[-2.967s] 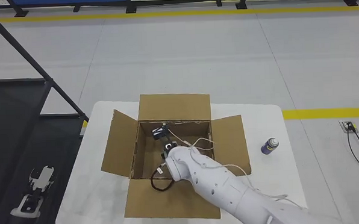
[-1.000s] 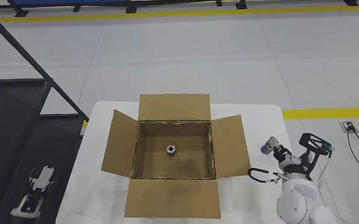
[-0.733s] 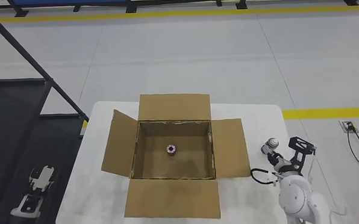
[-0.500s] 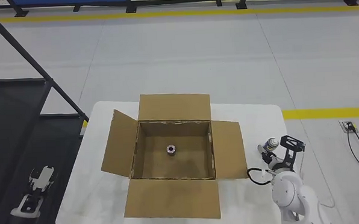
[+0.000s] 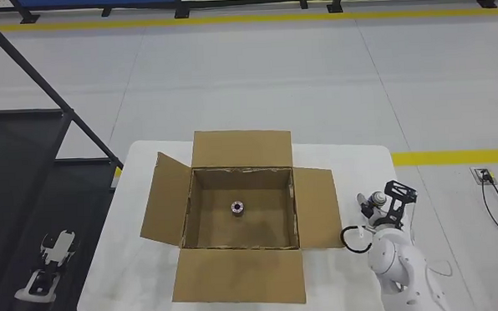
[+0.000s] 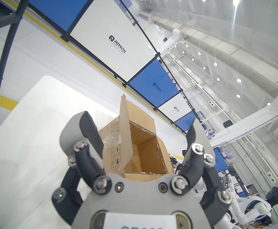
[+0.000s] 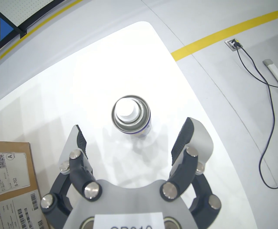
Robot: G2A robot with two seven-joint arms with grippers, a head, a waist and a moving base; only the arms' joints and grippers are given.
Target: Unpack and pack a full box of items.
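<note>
spray can [image 7: 131, 118] stands upright just ahead of the right gripper [image 7: 133, 130], jaws wide apart.

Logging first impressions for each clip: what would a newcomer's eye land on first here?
The open cardboard box mid-table, holding one small round item on its floor. Next, a spray can standing upright on the white table beside the box, with the open right tool just short of it.
</note>
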